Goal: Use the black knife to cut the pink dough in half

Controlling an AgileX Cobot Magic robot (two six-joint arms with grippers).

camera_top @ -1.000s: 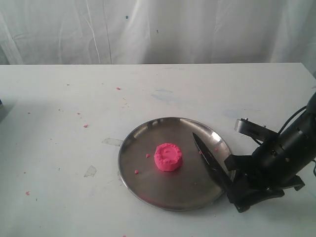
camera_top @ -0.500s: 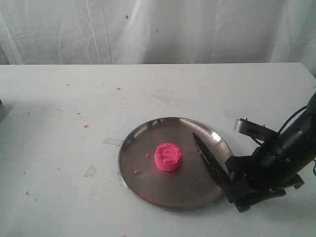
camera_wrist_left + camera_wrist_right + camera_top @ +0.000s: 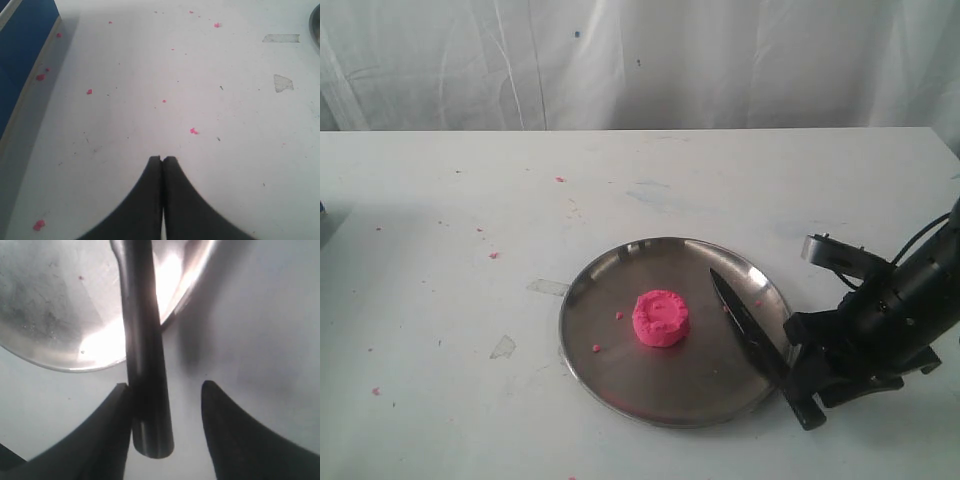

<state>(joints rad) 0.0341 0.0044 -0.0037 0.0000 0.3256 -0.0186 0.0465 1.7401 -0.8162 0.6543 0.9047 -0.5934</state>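
The pink dough point(image 3: 661, 319) is one round puck with a dimpled top, sitting near the middle of the round steel plate point(image 3: 582, 283). The black knife point(image 3: 745, 323) lies with its blade across the plate's right side and its handle point(image 3: 145, 365) reaching over the rim onto the table. My right gripper point(image 3: 807, 385) stands open astride the handle's end. In the right wrist view one finger point(image 3: 112, 425) rests against the handle, while the other is clear of it. My left gripper point(image 3: 163, 159) is shut on nothing, over bare table far left of the plate.
Tiny pink crumbs point(image 3: 193, 131) dot the white table point(image 3: 470, 250), and a few lie on the plate. A blue box point(image 3: 25, 50) stands at the table's edge beside my left gripper. A white curtain hangs behind the table.
My right arm has shifted slightly to the right, its wrist rising a little. The knife, dough and plate have not moved.
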